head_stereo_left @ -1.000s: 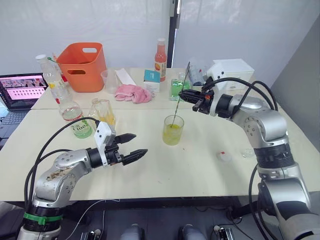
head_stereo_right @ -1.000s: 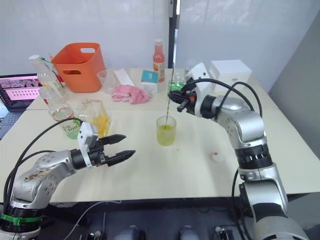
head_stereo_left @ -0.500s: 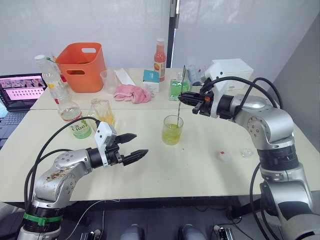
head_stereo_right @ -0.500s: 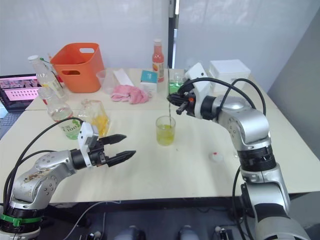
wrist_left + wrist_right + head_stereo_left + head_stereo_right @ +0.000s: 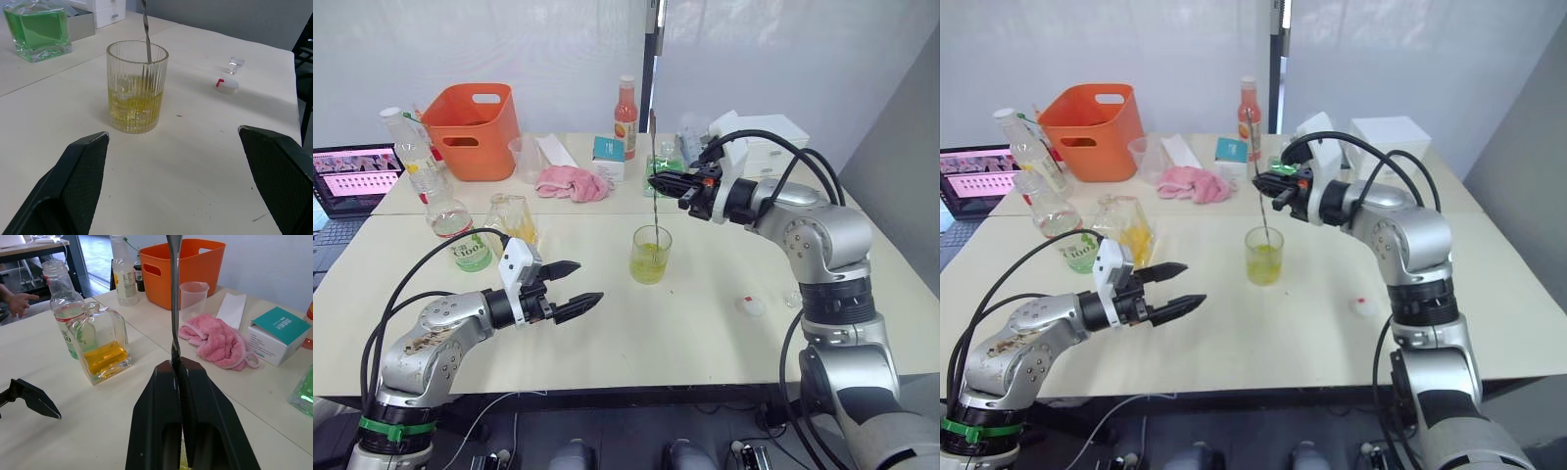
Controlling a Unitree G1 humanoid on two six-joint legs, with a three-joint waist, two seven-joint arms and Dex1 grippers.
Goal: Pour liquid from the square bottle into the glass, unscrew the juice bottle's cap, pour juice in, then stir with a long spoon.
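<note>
Silver arms, black cables, black-fingered claws.

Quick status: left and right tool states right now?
Left tool: open, holding nothing.
Right tool: closed on the thin silvery metal long spoon, whose lower end stands in the clear ribbed glass of yellow liquid.

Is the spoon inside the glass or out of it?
Inside. The long spoon goes down past the rim of the glass into the yellow drink, held near its middle by the right gripper.
</note>
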